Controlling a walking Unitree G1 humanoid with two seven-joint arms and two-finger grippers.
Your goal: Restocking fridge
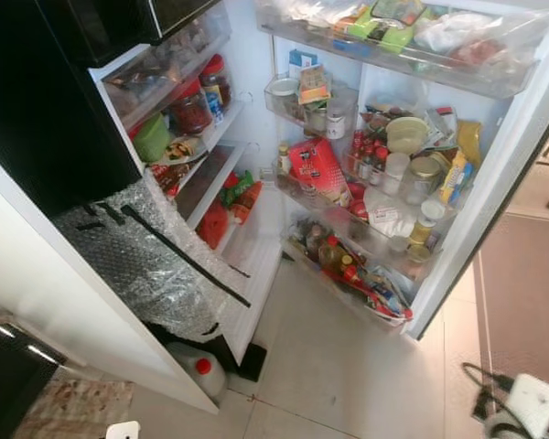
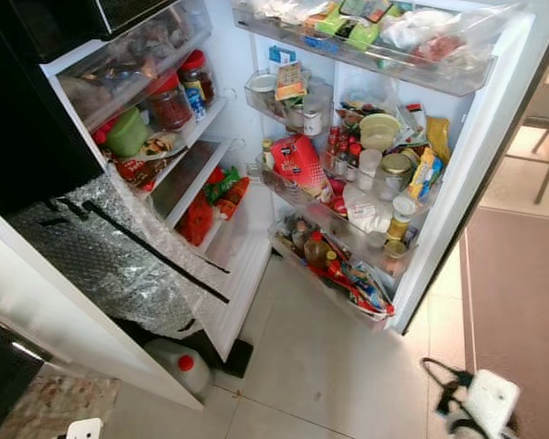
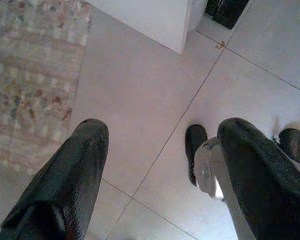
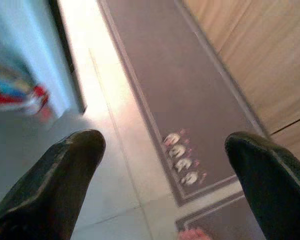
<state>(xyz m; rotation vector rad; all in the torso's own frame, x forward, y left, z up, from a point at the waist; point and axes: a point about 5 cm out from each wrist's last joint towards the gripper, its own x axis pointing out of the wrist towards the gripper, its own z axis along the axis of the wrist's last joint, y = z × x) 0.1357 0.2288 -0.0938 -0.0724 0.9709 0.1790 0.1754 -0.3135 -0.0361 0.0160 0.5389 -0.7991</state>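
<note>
The fridge point(image 1: 256, 247) stands open, its door point(image 1: 494, 183) swung out to the right. The door's shelves are crowded with jars, bottles and packets. Inside, on the left, shelves hold red-lidded jars point(image 1: 194, 105), a green bowl point(image 1: 151, 139) and red packets point(image 1: 213, 224).

Pale tiled floor point(image 1: 348, 366) carries a white jug with a red cap point(image 1: 199, 369) beside the fridge base. A patterned rug point(image 1: 73, 407) lies at the left, a brown mat point(image 1: 522, 293) at the right.
</note>
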